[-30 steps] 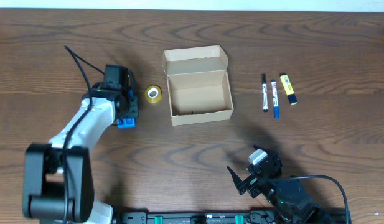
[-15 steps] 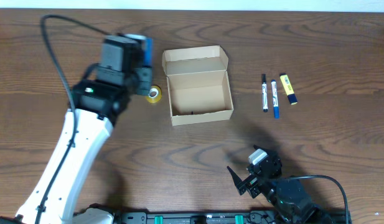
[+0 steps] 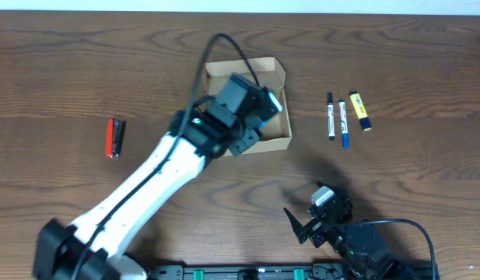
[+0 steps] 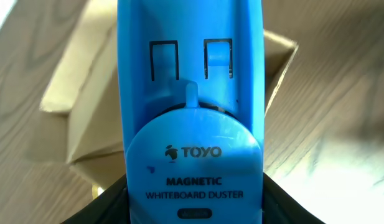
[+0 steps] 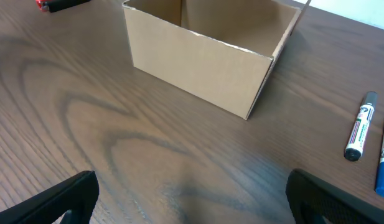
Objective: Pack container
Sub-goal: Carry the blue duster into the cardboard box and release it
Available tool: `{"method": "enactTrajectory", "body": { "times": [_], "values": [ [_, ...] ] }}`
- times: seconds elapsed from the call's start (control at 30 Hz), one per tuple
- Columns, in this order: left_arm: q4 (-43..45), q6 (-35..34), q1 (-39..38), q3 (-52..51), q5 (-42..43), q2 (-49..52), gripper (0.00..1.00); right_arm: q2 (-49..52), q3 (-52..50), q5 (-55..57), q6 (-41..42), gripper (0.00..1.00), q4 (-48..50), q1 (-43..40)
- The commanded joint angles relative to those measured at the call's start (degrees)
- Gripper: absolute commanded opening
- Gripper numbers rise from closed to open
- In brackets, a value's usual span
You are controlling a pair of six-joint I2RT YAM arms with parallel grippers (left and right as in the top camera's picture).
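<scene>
Your left arm has swung right across the table in the last second: it was low at the left side beside the roll of yellow tape, then rose with the blue piece in its grip, and the left gripper [image 3: 261, 113] now hangs over the middle of the open container [image 3: 275, 142]. The container, a plain cardboard box with its flap lid thrown back, has not moved from the middle of the table. With the arm gone from the left, a red and black item [image 3: 115, 138] shows there, while the tape roll is now hidden under the arm. I judge this to be the carry nearly done, with the release into the box next. The left wrist view is filled by the magnetic whiteboard duster [image 4: 195, 155], with the box's open mouth [image 4: 79, 124] below it; the fingers clamp its lower part from both sides, though their tips are hidden. Your right gripper [image 5: 192, 180] rests near the table's front edge, fingers spread wide and holding nothing, facing the box's wall [image 5: 192, 59]. The black marker [image 3: 331, 115], blue marker [image 3: 343, 123] and yellow highlighter [image 3: 361, 110] lie unpacked to the right of the box.
</scene>
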Motion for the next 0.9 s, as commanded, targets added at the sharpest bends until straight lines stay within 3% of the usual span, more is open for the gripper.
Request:
{"method": "enactTrajectory", "body": {
  "times": [0.0, 0.17, 0.33, 0.57, 0.87],
  "values": [
    [0.85, 7.58, 0.07, 0.7, -2.4, 2.71, 0.45, -0.48, -0.17, 0.13, -0.76, 0.99, -0.04, 0.81],
    [3.06, 14.36, 0.24, 0.7, -2.4, 5.49, 0.46, -0.48, -0.17, 0.13, -0.76, 0.99, -0.04, 0.81],
    [4.9, 15.89, 1.36, 0.7, -1.64, 6.47, 0.51, -0.48, -0.17, 0.13, -0.76, 0.99, -0.04, 0.81],
    [6.27, 25.46, 3.87, 0.7, 4.48, 7.37, 0.51, -0.48, -0.17, 0.13, -0.76, 0.99, -0.04, 0.81],
    [4.9, 28.26, 5.2, 0.68, 5.7, 9.6, 0.51, -0.48, -0.17, 0.13, -0.76, 0.99, -0.04, 0.81]
  ]
}}
